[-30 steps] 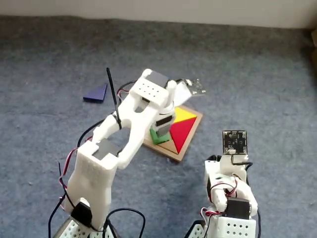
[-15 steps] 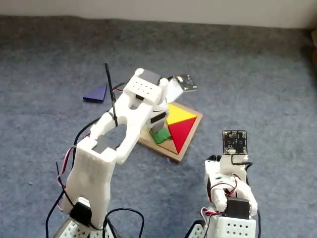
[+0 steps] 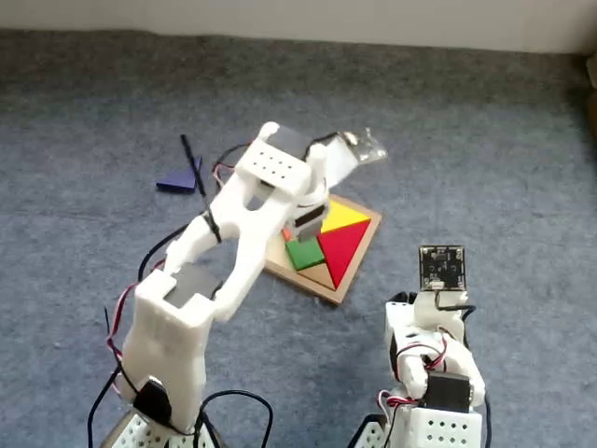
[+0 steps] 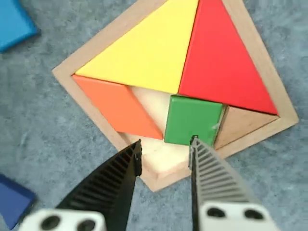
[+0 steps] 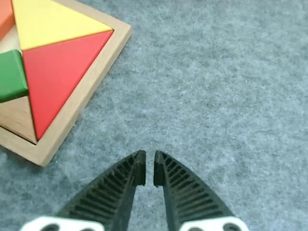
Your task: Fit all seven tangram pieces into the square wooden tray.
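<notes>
We take this for a hobby or lab robotics bench rather than a lived-in room. A grey-blue felt-like mat point(image 3: 485, 140) covers the work surface, with a pale wall strip point(image 3: 280, 17) at its far edge. On it stand two white printed-plastic arms, the left arm point(image 3: 233, 252) and the right arm point(image 3: 434, 364), with loose wires point(image 3: 118, 322), a bare camera board point(image 3: 441, 267) and perforated base plates point(image 3: 438, 431) — and a puzzle's wooden tray point(image 3: 360, 261) lies before them.

Overhead and wrist views, common tray point(image 5: 78, 96)
</notes>
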You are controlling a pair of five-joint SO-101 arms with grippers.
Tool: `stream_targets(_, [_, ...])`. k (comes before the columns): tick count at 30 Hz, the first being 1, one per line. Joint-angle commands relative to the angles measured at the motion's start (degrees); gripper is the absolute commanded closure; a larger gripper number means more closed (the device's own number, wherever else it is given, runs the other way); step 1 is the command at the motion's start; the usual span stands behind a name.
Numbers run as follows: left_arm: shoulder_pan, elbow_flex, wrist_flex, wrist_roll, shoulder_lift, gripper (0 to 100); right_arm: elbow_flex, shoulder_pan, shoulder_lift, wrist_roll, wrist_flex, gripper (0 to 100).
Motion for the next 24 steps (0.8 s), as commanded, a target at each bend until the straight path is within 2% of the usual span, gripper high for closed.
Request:
stream_targets(1, [1.45,-0.57,3.34,2.73,-9.71,83,8.13,0.66,-0.48,-0.09,-1.19,95.4])
stream_targets(4, [1.36,-0.48,5.80,4.48,-16.31,84,8.13,0.66,-0.48,-0.09,-1.19,95.4])
stream_targets(10, [1.36,0.57,8.09,10.02,-29.67,97,8.13,0.66,-0.48,-0.09,-1.19,95.4])
stream_targets(15, [1.27,12.18,6.51,18.81,-41.27,99,8.13,0.66,-0.48,-0.09,-1.19,95.4])
stream_targets(19, [1.36,28.35,-2.29,23.82,-53.41,99,8.13,0.66,-0.48,-0.09,-1.10,95.4])
stream_targets(24, [1.27,56.84,-24.00,25.41,-74.59,99,8.13,0.75,-0.57,-0.09,-1.10,95.4])
